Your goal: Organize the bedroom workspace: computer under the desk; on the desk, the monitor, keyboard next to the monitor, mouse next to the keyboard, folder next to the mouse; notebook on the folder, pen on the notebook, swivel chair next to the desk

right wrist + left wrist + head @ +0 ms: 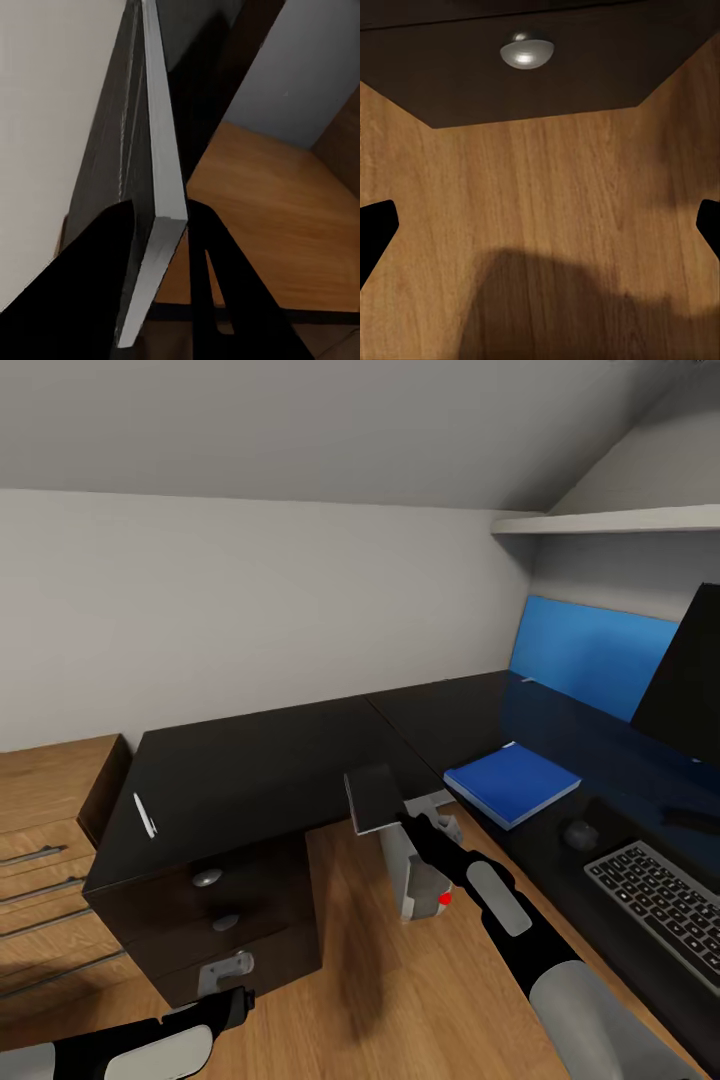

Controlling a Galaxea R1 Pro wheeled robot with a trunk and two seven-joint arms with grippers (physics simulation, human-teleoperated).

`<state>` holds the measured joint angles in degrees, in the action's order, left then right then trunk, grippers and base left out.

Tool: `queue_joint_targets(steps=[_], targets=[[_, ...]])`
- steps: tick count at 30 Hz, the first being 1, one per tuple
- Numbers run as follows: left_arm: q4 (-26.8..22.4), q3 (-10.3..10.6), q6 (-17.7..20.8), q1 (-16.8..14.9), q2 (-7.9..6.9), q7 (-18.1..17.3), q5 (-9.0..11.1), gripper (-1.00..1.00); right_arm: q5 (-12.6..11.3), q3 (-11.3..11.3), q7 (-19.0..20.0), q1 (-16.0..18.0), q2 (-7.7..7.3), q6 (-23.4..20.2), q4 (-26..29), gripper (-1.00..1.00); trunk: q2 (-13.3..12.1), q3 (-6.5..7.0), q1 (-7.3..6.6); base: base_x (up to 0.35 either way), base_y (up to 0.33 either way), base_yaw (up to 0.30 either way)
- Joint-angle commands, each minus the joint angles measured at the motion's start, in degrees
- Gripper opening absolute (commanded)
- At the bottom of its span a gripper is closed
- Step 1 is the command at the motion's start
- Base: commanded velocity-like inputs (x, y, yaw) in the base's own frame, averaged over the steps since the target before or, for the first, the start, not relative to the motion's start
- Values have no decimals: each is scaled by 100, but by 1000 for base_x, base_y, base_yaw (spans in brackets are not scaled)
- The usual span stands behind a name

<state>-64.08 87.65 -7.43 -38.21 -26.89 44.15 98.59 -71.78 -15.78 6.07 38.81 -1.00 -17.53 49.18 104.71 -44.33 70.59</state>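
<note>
Notebook (373, 797), thin and dark-covered with a pale band of page edges (161, 187), is held in the air off the inner corner of the glossy black desk (260, 760), above the wooden floor; the right gripper (415, 826) pinches its near edge, one black finger (82, 292) on the cover and the other against the opposite face. Left gripper (235, 1000) hangs low before the desk drawers, jaws spread; the blue folder (512, 782) lies on the desk beside the mouse (580, 835) and keyboard (665, 900)

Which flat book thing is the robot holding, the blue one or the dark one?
The dark notebook, pinched in the right gripper above the floor. The blue folder lies flat on the desk, untouched.
</note>
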Motion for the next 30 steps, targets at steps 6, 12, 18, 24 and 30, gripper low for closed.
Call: queue_joint_targets(steps=[6, 12, 18, 24, 30], targets=[[-8, 24, -57, -11, 2, 6, 55, 100, -13, -11, -16, -9, -13, 0, 344, -100, -239, 103, -133, 0, 0, 0], [28, 24, -57, -11, 58, 6, 55, 100, -5, -4, -32, -99, -23, 4, 700, -100, -480, 210, -265, 0, 0, 0], [60, 147, -58, -11, 104, 13, 56, 100, -11, -4, -49, -143, -23, -3, 907, -100, -721, 318, -396, 0, 0, 0], [69, 1296, -523, -11, 201, 42, 83, 100, -14, -19, -181, -418, -52, -72, 1519, -100, -961, 426, -528, 0, 0, 0], [485, 2661, -1348, -11, 557, 18, 578, 100, -28, -21, -917, -661, -64, -149, 2333, -100, -1202, 534, -660, 0, 0, 0]])
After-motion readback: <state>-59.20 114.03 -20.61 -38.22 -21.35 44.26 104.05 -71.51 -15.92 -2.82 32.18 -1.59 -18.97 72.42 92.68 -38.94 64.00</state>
